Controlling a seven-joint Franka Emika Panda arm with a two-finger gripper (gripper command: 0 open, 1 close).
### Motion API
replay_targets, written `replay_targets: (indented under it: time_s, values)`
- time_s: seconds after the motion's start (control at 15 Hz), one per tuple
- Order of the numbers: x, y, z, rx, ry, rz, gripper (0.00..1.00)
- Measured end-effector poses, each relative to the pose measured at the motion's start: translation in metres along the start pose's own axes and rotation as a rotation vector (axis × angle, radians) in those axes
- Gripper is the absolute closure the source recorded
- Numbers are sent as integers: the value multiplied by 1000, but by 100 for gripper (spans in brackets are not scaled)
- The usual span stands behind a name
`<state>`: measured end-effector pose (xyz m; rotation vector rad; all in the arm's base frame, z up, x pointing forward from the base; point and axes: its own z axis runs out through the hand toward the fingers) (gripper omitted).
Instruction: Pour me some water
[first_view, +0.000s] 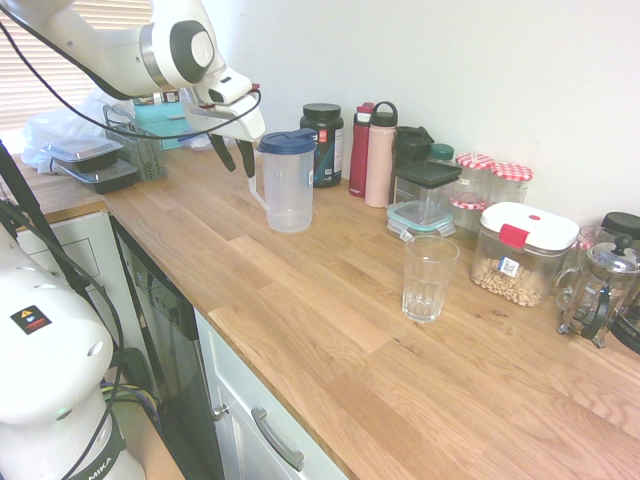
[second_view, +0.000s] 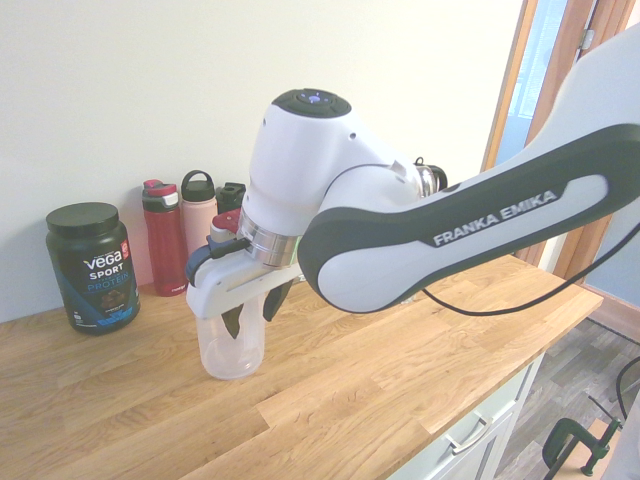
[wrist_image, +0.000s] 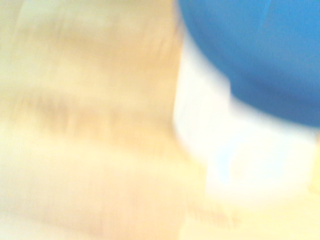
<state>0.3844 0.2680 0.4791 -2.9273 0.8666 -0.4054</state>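
The first exterior view looks down along the wooden counter (first_view: 330, 330) from above its front edge, by the arm's base, toward the white wall. The second exterior view sits low and close on the opposite side, facing back along the counter toward a doorway, with the arm filling most of it. Both share the blue-lidded pitcher (first_view: 287, 180) and the bottles behind it (seen from opposite sides). The wrist view hangs close above the pitcher's lid (wrist_image: 260, 55), blurred
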Motion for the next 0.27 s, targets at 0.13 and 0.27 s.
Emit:
replay_targets:
  time_s: [0.13,0.27]
  values:
    - [6,31,-25,-85,-34,-97,0]
    - [22,71,-47,-146,-44,-135,0]
